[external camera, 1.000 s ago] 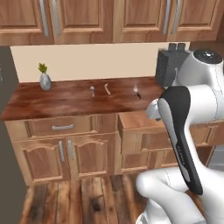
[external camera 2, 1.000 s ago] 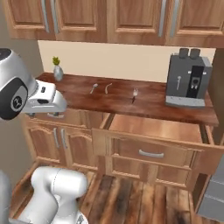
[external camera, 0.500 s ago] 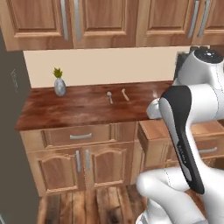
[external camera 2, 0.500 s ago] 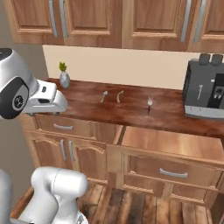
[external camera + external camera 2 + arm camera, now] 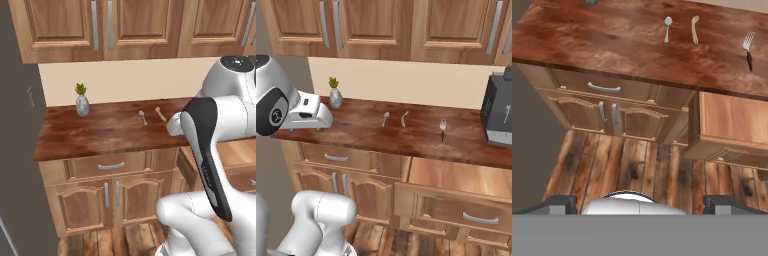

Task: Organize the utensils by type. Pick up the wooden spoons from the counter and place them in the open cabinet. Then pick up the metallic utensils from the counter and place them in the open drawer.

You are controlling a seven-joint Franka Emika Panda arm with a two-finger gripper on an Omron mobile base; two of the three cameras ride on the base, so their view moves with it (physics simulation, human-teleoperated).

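Glossy white rounded arm (image 5: 227,115) links with a dark grey panel, dark joint caps and small printed markings.

Reddish counter (image 5: 361,131): metal spoon (image 5: 385,118), beige spoon (image 5: 404,118) (side by side), fork (image 5: 442,128), vase (image 5: 335,97).

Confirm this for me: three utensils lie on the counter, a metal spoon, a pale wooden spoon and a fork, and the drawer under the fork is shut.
One thing is wrong: the drawer stands open, pulled out below the counter, as the right base view shows. The metal spoon, pale wooden spoon and fork do lie on the counter.
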